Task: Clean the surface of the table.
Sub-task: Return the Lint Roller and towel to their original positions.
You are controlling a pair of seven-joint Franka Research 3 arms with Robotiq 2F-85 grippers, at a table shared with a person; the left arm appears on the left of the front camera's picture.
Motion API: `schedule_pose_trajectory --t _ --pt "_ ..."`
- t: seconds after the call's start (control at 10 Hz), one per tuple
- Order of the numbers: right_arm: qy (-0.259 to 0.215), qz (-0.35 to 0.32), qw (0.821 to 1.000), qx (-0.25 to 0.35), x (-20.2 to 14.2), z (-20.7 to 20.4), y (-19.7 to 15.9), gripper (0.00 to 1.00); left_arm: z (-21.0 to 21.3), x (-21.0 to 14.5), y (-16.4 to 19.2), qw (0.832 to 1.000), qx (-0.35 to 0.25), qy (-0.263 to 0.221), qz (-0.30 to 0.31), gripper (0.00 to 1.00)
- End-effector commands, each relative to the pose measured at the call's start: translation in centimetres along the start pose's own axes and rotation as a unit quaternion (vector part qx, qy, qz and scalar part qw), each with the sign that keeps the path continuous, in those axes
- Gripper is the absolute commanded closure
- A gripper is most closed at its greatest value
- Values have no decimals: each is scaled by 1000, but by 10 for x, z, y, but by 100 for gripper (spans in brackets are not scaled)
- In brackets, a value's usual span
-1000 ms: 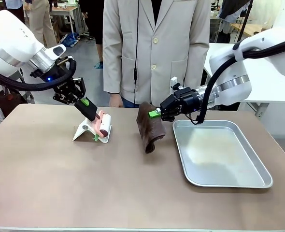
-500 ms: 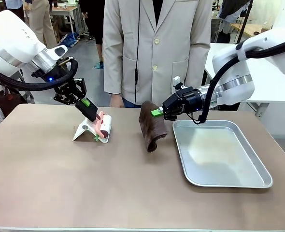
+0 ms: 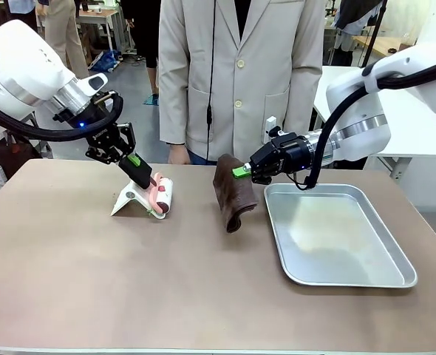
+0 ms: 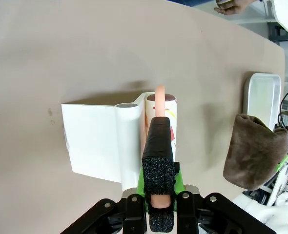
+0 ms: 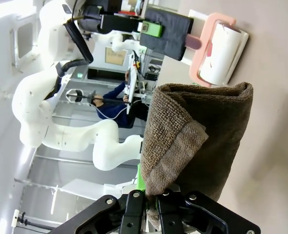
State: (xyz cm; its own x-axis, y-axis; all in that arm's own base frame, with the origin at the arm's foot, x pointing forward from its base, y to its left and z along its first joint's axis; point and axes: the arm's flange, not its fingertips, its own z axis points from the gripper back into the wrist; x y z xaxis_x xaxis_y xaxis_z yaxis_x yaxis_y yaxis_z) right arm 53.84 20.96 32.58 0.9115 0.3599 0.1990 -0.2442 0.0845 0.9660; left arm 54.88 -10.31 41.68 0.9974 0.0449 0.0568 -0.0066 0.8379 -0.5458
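The tan surface (image 3: 166, 288) spreads across the front view, long axis left to right, its near corners cut off. The left hand (image 3: 148, 182) pinches a lint roller's pink handle (image 4: 159, 95); the right hand (image 3: 238, 173) pinches a brown cloth (image 3: 233, 192) beside the metal tray (image 3: 351, 277).

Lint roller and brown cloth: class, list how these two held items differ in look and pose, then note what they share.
The lint roller is a rigid pink-framed white roll; the brown cloth is soft, folded fabric. The lint roller sits low against its white stand on the table; the brown cloth hangs, lower end clear of the tabletop. The left gripper holds the lint roller, the right gripper the brown cloth. Both are gripped shut.
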Motion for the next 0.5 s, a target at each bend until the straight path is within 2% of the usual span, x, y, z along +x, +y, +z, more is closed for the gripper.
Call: schedule_pose_trajectory --t 0.0,0.4 --pt "-1 0 1000 13 2 2 2 93 -4 2 0 1000 22 7 15 78" --pt "5 -5 1000 12 3 2 1 93 -8 5 4 999 24 16 20 78"
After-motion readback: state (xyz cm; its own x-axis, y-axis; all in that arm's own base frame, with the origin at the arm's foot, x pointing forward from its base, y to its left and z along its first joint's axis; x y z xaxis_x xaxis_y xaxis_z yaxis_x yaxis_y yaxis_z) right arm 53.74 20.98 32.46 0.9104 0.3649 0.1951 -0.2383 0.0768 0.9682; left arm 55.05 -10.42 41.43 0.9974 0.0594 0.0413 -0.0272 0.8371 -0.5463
